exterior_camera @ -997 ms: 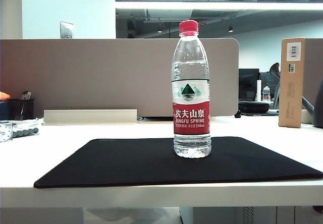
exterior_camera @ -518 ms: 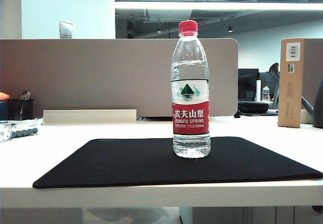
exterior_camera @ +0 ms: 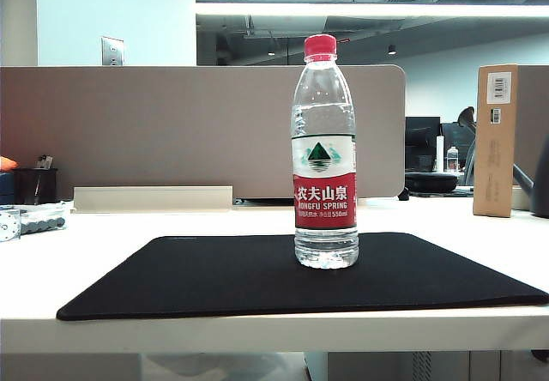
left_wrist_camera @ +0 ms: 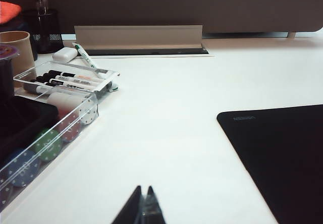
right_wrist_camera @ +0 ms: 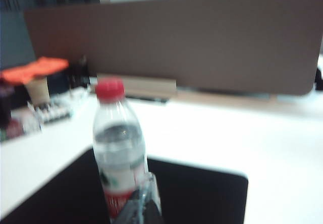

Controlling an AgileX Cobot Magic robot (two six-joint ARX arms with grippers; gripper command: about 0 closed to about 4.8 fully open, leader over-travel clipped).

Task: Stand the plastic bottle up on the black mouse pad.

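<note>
The plastic bottle (exterior_camera: 324, 154), clear with a red cap and red-and-white label, stands upright and alone on the black mouse pad (exterior_camera: 214, 278). Only a bit of my right gripper shows in the exterior view, at the top right corner. In the right wrist view the bottle (right_wrist_camera: 118, 143) stands on the pad (right_wrist_camera: 202, 193) some way ahead of my right gripper (right_wrist_camera: 147, 183), whose fingers are pressed together and hold nothing; this view is blurred. My left gripper (left_wrist_camera: 144, 189) is shut and empty, low over bare white table, with a corner of the mouse pad (left_wrist_camera: 282, 153) off to one side.
A clear organiser tray (left_wrist_camera: 55, 118) with markers and coloured pieces, a pen cup (left_wrist_camera: 46, 30) and a paper cup (left_wrist_camera: 17, 50) sit near the left arm. A cardboard box (exterior_camera: 496, 141) stands at the back right. A grey partition (exterior_camera: 171, 128) backs the desk.
In the exterior view the bottle stays upright in the same spot on the pad. A bit of the right arm now shows at its top right corner.
</note>
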